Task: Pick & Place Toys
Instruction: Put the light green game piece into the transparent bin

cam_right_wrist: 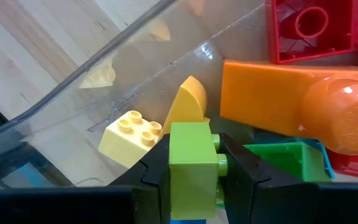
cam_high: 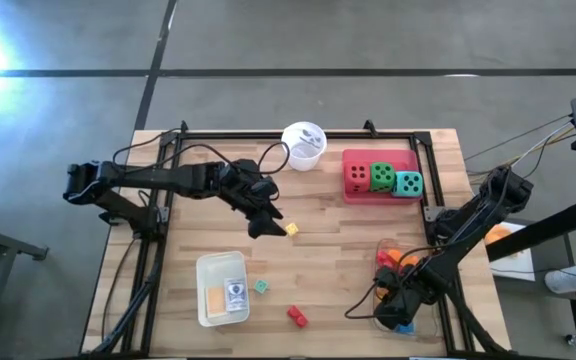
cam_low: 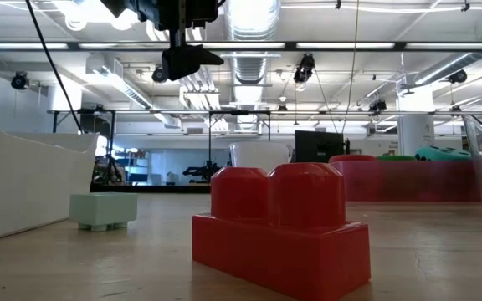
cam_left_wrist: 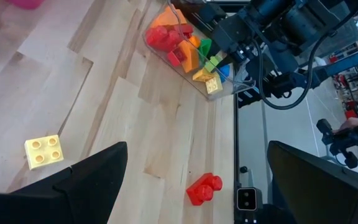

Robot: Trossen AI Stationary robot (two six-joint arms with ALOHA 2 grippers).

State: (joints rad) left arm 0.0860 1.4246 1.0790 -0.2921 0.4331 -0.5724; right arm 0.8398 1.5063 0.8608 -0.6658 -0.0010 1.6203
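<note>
Green brick (cam_right_wrist: 192, 163) | clamped between right end effector (cam_right_wrist: 192, 171) fingers

Left arm stretches in from the left edge toward the middle of the counter, wrist bent down, with the left gripper (cam_high: 266, 222) hanging well above the surface and its fingers (cam_left_wrist: 89, 177) spread wide, nothing between them. Right arm folds back from the right side toward the near right corner, right gripper (cam_right_wrist: 194, 163) dipped low, and its fingers (cam_right_wrist: 154, 168) are pinched onto a light green brick (cam_right_wrist: 193, 158) from both sides.
</note>
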